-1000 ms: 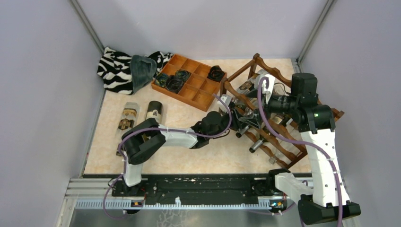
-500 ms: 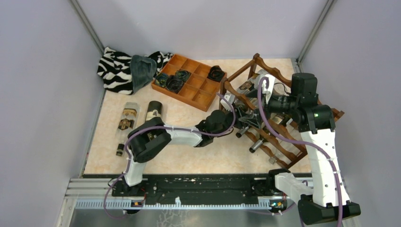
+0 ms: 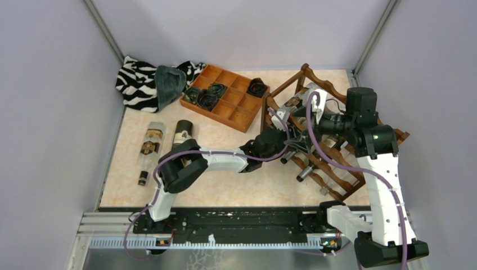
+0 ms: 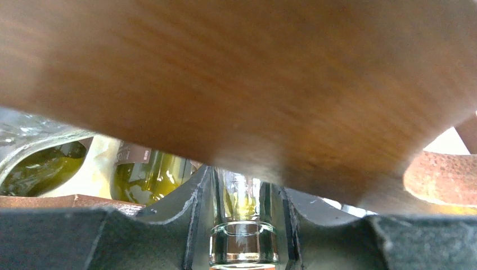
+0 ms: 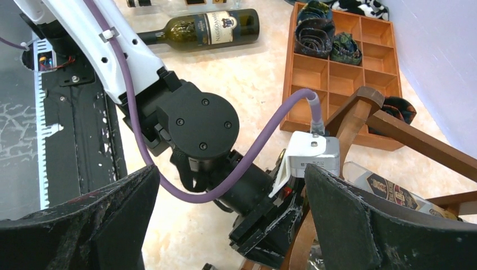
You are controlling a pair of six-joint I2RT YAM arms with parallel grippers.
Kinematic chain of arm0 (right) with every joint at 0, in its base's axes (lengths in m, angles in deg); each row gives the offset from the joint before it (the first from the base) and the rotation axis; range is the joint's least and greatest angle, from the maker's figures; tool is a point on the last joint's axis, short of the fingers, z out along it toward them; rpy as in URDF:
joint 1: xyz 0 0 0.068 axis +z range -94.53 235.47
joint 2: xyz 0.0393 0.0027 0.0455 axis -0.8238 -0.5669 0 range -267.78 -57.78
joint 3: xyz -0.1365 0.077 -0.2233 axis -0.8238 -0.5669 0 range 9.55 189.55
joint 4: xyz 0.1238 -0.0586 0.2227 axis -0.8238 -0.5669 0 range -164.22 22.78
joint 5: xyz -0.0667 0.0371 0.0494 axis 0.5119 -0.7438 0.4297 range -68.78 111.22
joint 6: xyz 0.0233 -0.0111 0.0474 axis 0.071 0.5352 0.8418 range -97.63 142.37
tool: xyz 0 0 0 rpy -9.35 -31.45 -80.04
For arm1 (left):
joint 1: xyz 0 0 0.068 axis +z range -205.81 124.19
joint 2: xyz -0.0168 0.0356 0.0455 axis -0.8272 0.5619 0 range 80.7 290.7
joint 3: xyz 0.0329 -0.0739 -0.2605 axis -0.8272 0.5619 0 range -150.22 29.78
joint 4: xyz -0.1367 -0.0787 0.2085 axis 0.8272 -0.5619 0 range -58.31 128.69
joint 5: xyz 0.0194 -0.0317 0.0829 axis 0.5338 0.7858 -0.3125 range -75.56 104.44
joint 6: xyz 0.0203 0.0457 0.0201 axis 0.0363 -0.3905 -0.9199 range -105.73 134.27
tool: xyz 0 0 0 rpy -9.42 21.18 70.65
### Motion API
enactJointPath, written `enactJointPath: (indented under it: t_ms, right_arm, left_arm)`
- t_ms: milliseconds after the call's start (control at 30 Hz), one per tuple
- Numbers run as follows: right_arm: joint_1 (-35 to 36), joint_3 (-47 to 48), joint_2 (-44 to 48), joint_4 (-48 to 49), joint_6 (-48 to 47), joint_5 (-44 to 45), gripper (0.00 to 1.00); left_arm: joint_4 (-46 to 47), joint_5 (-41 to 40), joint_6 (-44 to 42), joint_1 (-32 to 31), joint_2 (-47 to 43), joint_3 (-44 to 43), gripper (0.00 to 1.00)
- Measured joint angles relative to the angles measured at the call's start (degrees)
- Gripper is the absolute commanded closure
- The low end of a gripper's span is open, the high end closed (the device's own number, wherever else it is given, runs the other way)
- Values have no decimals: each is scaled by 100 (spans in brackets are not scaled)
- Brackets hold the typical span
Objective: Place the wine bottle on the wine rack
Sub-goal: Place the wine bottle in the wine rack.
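Note:
The wine rack (image 3: pixel 284 88) is a reddish-brown frame with wavy rails at the right of the table. My left gripper (image 3: pixel 292 143) reaches into its left side and is shut on the clear glass neck of a wine bottle (image 4: pixel 243 247). In the left wrist view the neck stands between the dark fingers (image 4: pixel 180 219), and a rack rail (image 4: pixel 253 84) fills the frame just above. The bottle's body is hidden. My right gripper (image 5: pixel 229 174) hangs open above the rack, over the left gripper (image 5: pixel 264 247), holding nothing.
Other bottles lie in the rack (image 5: pixel 394 188); a greenish one (image 4: pixel 146 174) sits beside the held neck. Two bottles (image 3: pixel 181 134) (image 3: pixel 151 146) lie on the table at the left. An orange compartment tray (image 3: pixel 225 115) and a zebra cloth (image 3: pixel 135 81) are at the back.
My left arm has stretched further right, carrying its gripper and the bottle neck deeper into the rack's side. The right arm has not moved.

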Motion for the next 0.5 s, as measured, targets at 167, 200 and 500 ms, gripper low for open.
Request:
enactJointPath:
  t_ms: [167,200,500]
  right_arm:
    - [-7,-46,11,-7,-2,-9,2]
    - [-15,-46,17,-9,-2,-15,2]
    - [-37,-52,90,-9,-2,-50,2]
  left_arm:
    - [-162,-188,-354,-68,57,-157,92]
    - [-192,-223,-422,-81,66,-181,91]
    - [-234,-612,-1141,-199,70,-203,85]
